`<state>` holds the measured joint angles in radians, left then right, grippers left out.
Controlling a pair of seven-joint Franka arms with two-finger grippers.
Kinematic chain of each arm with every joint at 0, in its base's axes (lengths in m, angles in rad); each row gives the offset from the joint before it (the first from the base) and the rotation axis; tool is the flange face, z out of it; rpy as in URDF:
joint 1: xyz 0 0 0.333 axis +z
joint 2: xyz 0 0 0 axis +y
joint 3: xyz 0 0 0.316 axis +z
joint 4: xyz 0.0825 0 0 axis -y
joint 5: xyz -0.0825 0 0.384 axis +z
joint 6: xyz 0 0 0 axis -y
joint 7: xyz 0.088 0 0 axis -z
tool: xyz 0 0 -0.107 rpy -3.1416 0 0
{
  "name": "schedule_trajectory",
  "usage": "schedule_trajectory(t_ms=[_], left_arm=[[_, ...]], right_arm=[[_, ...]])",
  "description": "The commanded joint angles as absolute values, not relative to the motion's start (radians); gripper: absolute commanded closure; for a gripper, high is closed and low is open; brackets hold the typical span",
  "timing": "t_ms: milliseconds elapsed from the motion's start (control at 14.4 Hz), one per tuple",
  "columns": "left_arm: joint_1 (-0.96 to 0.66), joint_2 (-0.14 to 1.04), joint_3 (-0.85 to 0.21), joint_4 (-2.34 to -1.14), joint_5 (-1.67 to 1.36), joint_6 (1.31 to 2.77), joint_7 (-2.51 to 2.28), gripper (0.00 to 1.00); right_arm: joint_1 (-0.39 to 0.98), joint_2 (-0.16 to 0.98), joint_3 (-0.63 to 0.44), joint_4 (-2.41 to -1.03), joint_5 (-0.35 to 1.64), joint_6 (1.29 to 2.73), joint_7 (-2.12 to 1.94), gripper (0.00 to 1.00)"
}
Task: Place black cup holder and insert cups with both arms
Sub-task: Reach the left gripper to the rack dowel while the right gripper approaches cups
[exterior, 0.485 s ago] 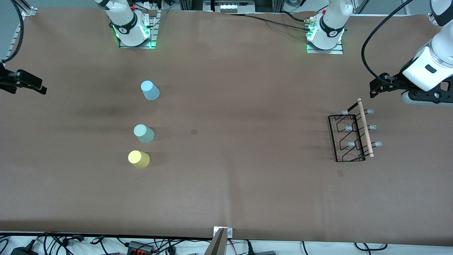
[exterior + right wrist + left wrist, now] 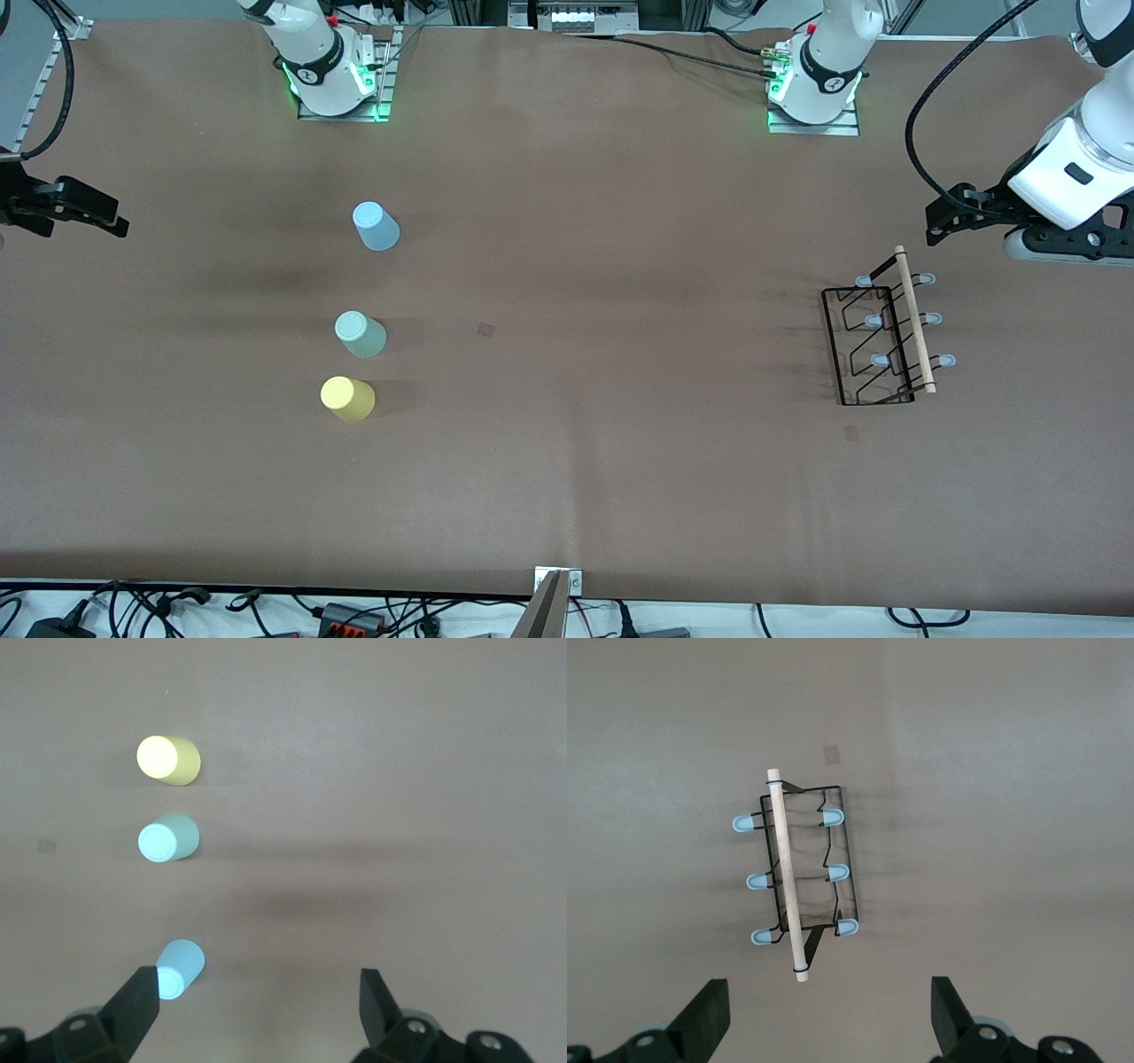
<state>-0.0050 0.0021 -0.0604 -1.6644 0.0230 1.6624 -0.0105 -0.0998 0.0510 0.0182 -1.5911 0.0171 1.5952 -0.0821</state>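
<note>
Cup holder: the black cup holder [image 2: 877, 341] is seen standing on the tabletop [image 2: 602, 461] toward the left arm's end, its wooden rod handle [image 2: 914, 321] along the top and the pale-tipped prongs [image 2: 833, 818] pointing up and outward on both sides. It is untouched, so the placing step is judged not yet done.

Cups: three cups are set upside down, well apart from the cup holder, toward the right arm's end of the tabletop. The light blue cup [image 2: 376, 225] is farthest from the front camera; the grey-green cup [image 2: 359, 333] is nearer, and the yellow cup [image 2: 346, 398] is nearest, just beside the grey-green one. None is on a prong.

Left end effector: the left end effector [image 2: 828, 1028] is held in the air just off the cup holder's rod end that lies farther from the front camera, fingers spread wide and empty. From its wrist view the cup holder is framed between the fingers, which suggests a line-up for a grasp of the rod.

Right end effector: the right end effector [image 2: 257, 1014] is held over the edge of the tabletop at the right arm's end, well apart from the cup holder, released and empty. The three cups are in its wrist view, so it is judged to be placed ready for them.

Small marks: two small dark squares are seen on the tabletop, one [image 2: 851, 432] just beside the cup holder, nearer the front camera, possibly a placing target.
</note>
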Motion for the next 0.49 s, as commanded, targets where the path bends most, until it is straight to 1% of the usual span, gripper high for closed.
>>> schedule_trajectory(t_ms=[0, 139, 277, 416], left_arm=[[-0.005, 0.031, -0.055, -1.614, 0.014, 1.619, 0.008, 0.0], [-0.005, 0.037, -0.054, -1.614, 0.014, 1.583, 0.009, 0.0], [-0.005, 0.051, -0.058, -1.612, 0.014, 1.489, 0.008, 0.0], [-0.003, 0.057, -0.051, -1.614, 0.014, 1.456, 0.012, 0.0]], right_arm=[[-0.087, 0.058, 0.018, -1.64, 0.029, 1.611, -0.086, 0.0], [-0.066, 0.075, 0.02, -1.66, 0.025, 1.615, -0.087, 0.0], [-0.064, 0.107, 0.021, -1.666, 0.025, 1.62, -0.086, 0.0], [-0.06, 0.136, 0.026, -1.675, 0.026, 1.64, -0.086, 0.0]])
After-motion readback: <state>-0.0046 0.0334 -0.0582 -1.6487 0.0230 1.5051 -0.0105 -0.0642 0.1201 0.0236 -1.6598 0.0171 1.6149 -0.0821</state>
